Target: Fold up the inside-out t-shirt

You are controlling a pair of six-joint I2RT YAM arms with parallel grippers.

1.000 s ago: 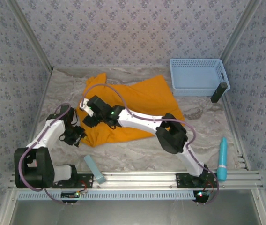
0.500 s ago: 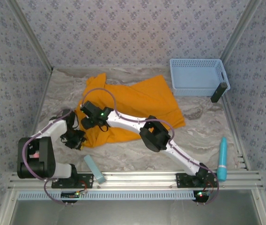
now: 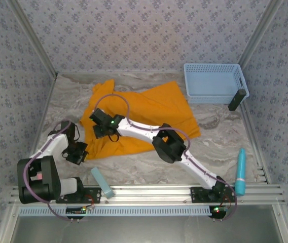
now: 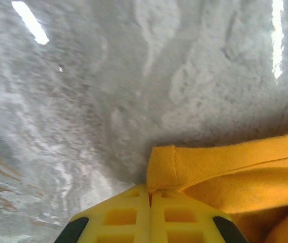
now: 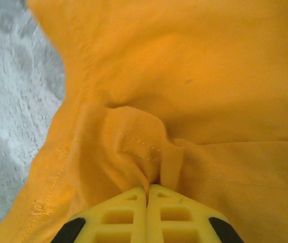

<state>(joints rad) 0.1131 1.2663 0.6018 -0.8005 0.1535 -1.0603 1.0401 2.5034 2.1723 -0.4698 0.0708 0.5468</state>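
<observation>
Both your jaws are clenching the orange-yellow soft cotton t-shirt (image 3: 154,109): left gripper (image 4: 150,195) pinching a hemmed corner at its tips, right gripper (image 5: 147,192) gripping a bunched fold. By pulling unevenly, you are risking that thin corner slipping out.

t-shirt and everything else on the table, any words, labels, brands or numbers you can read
None can be read.
The t-shirt is plain orange cloth and stitching, with no lettering or label on the sides facing the cameras.
The blue basket, the teal tool and the black object carry no legible marks.
</observation>
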